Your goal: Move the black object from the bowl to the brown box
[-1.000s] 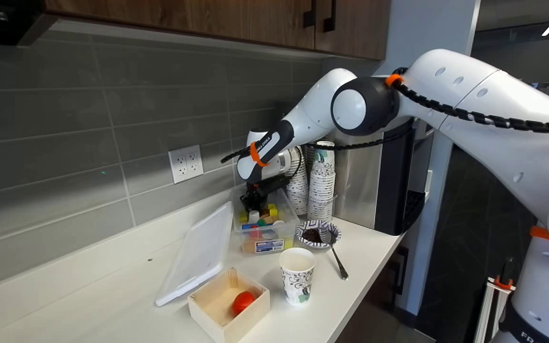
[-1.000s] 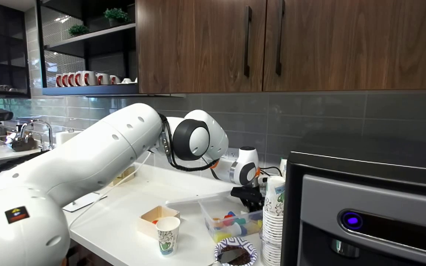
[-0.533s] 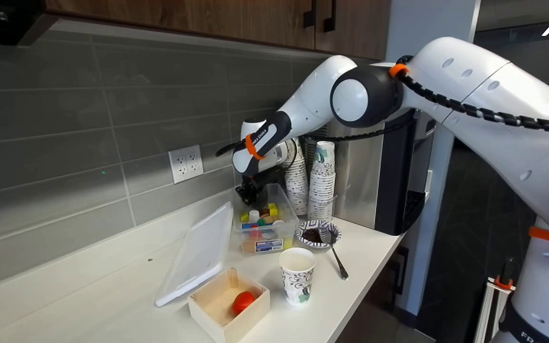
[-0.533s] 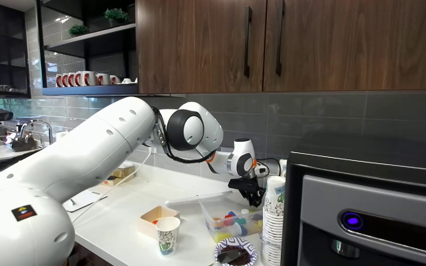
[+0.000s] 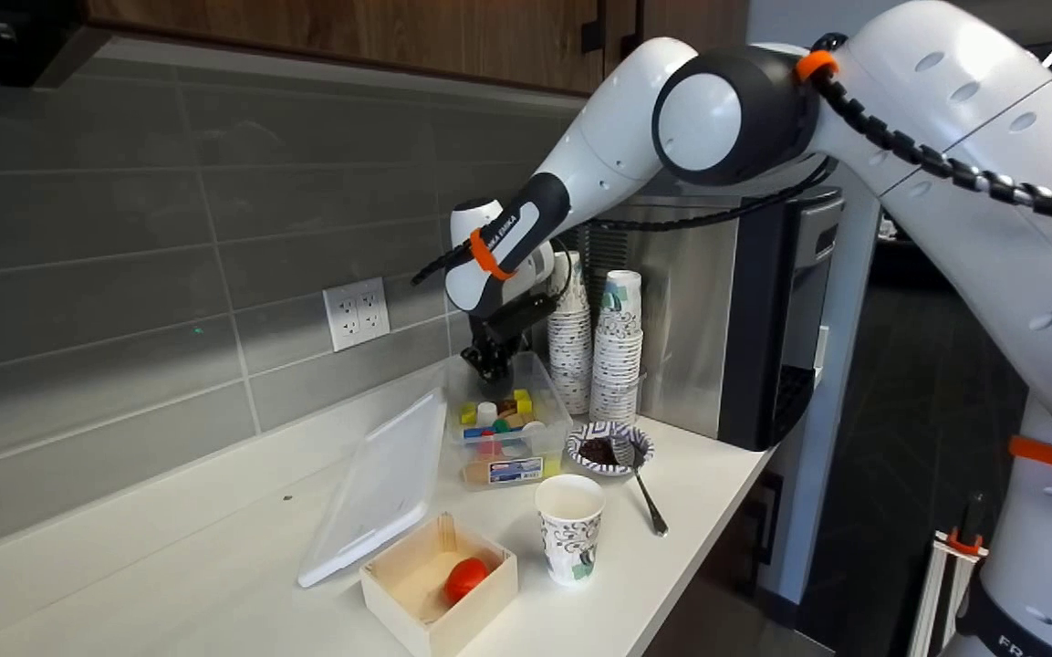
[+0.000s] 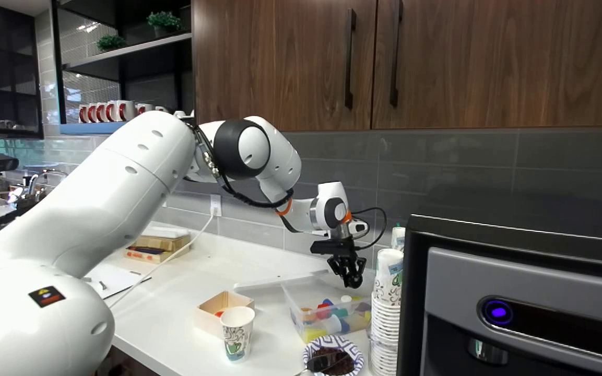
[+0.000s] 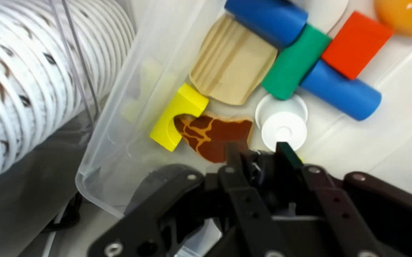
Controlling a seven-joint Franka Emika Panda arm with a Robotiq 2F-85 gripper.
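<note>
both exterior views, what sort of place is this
Most likely a kitchen or break room, perhaps in an office: it has wood-grain wall cabinets, a row of mugs and tall stacks of paper cups, which hint at shared use.

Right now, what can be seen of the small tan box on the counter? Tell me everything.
The tan box is open-topped and rectangular, with low walls, a browner strip inside its far corner and the look of bare wood. It stands upright on the white counter. Inside, near one wall, rests a red rounded item. A patterned paper cup stands beside it, apart; a white lid lies close, contact unclear.
</note>
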